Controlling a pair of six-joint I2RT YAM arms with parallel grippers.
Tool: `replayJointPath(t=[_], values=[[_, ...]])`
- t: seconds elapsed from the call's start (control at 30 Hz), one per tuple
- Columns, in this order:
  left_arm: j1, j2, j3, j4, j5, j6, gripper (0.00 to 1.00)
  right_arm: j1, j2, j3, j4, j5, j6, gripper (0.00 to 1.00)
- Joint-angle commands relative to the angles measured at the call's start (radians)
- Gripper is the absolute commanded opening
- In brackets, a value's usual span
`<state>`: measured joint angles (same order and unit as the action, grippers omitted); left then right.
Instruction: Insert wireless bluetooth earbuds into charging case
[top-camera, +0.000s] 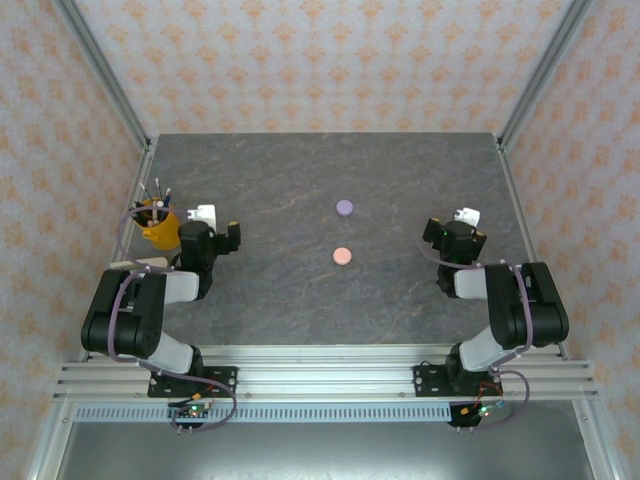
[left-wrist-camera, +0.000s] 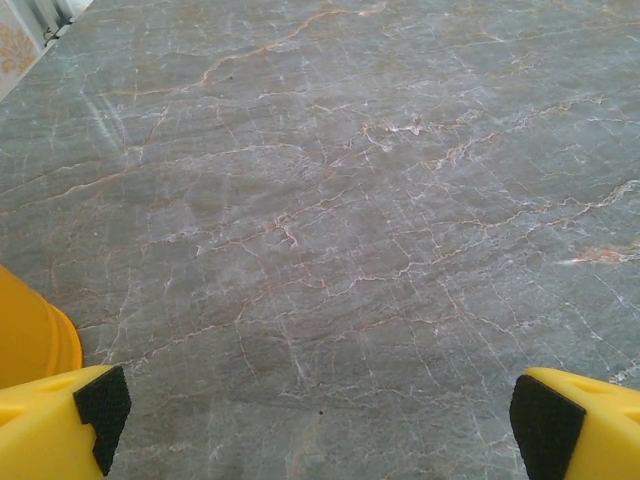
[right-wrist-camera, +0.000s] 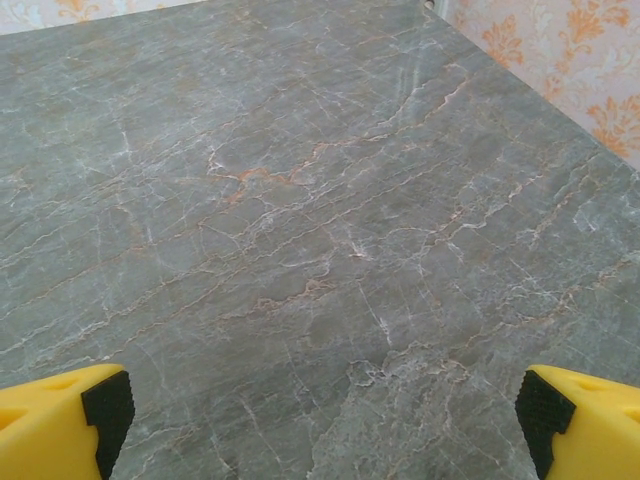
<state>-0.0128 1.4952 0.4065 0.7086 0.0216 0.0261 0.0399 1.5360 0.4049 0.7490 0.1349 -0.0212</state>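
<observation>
Dark marbled surface (top-camera: 290, 170). Lilac case (top-camera: 345, 208) lies flat near the middle. Pink case (top-camera: 342, 256) lies nearer the arms, apart from it. Both are round discs; cannot tell whether earbuds are inside.

Left arm (top-camera: 135, 310) is folded at the left side. Left jaws are spread wide, black pads (left-wrist-camera: 100, 405) over bare stone, pinching nothing. Yellow cup (top-camera: 157, 225) of pens stands just beside them.

Right arm (top-camera: 515, 305) is at the right side. Right jaws are spread wide too, empty, well apart from both cases.
</observation>
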Motion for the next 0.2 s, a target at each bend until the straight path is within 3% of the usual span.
replayJointPath(t=[0.0, 0.17], values=[[0.002, 0.007, 0.028, 0.024, -0.009, -0.014, 1.00, -0.010, -0.005, 0.027, 0.007, -0.034, 0.001, 0.99], [0.001, 0.005, 0.023, 0.031, -0.014, -0.012, 1.00, -0.009, -0.017, 0.008, 0.036, -0.040, -0.006, 0.99]])
